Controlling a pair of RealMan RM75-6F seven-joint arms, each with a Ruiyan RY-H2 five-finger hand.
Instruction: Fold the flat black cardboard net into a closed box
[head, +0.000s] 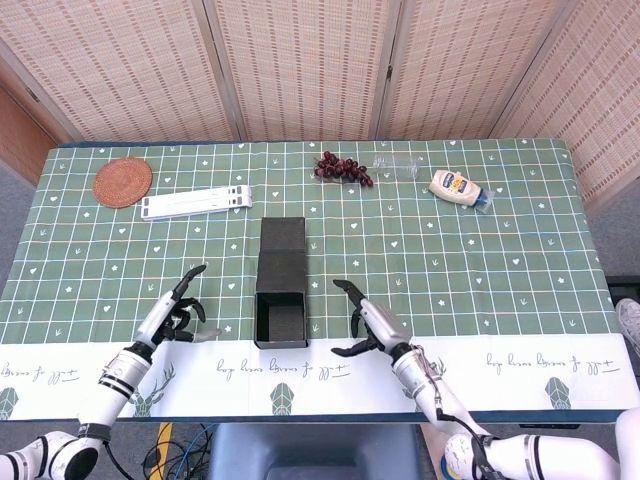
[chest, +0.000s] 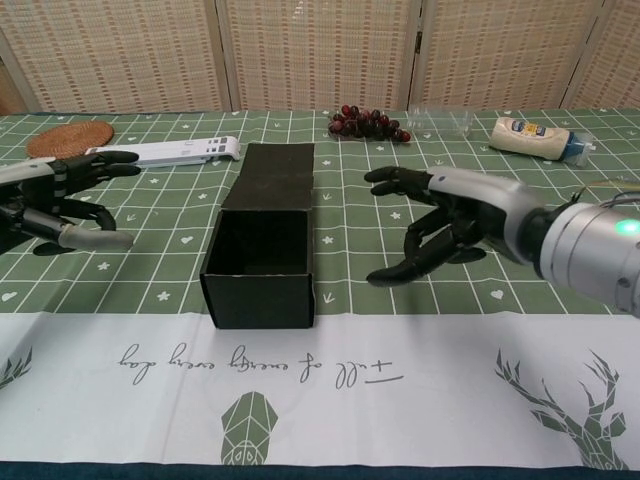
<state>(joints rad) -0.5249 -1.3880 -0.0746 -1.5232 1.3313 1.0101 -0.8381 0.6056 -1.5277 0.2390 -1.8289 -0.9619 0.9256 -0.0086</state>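
Observation:
The black cardboard box (head: 281, 283) (chest: 264, 232) stands on the green tablecloth, its walls folded up and its near end open, so I look into the dark inside. Its lid flap lies flat behind it, toward the far side. My right hand (head: 366, 320) (chest: 444, 222) hovers to the right of the box, fingers spread, a clear gap from the wall, holding nothing. My left hand (head: 176, 318) (chest: 62, 202) sits well to the left of the box, fingers apart and empty.
A white folding stand (head: 197, 204) and a woven coaster (head: 122, 181) lie far left. Grapes (head: 343, 167), a clear plastic bottle (head: 398, 166) and a mayonnaise bottle (head: 458, 187) lie along the back. The white printed table edge (head: 320, 370) runs just before the box.

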